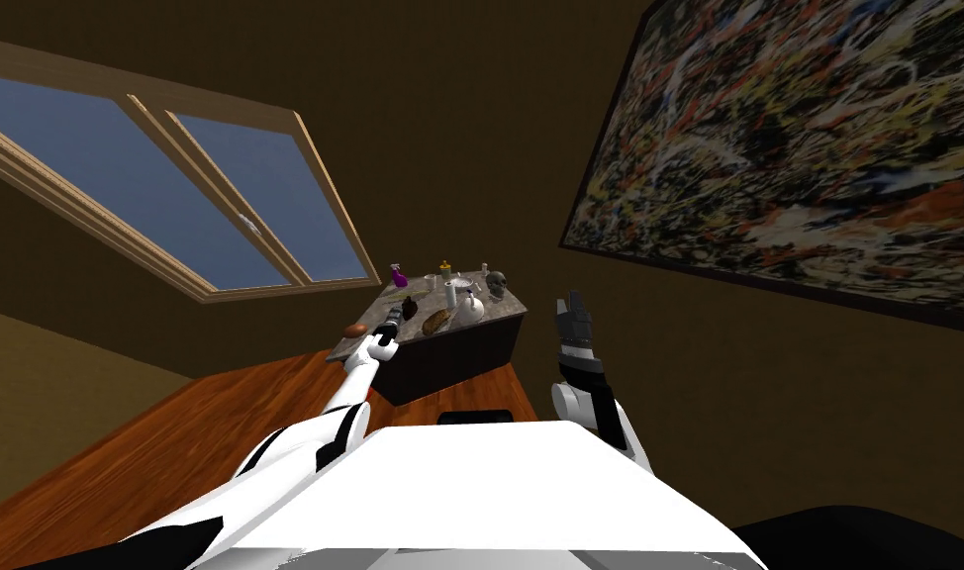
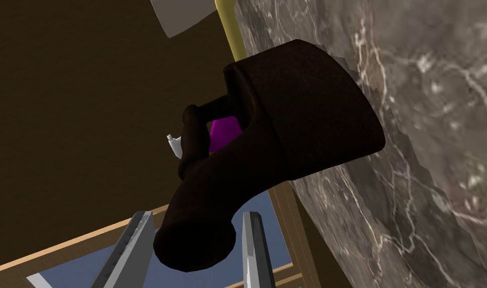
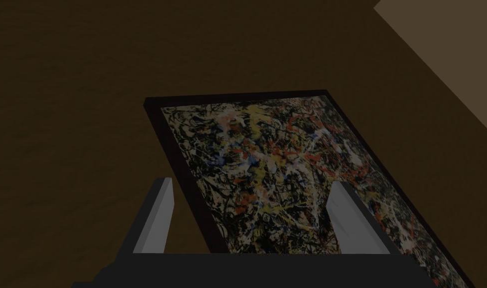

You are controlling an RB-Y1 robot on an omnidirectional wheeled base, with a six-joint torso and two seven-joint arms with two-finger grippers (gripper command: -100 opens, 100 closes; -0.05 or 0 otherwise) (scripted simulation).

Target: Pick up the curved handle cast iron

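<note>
Both fingers of your left gripper [image 2: 198, 215] clasped the dark cast iron [image 2: 307, 115] by its curved handle; it touched the marbled table [image 2: 437, 150]. Your right gripper [image 3: 251, 182] stood released, well apart.

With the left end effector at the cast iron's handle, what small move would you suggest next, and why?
Probably a short, straight lift. The left end effector's fingers press both sides of the handle, so the grip looks made, while the cast iron itself looks to rest on the marble top. A small rise would show whether the grip holds.
</note>
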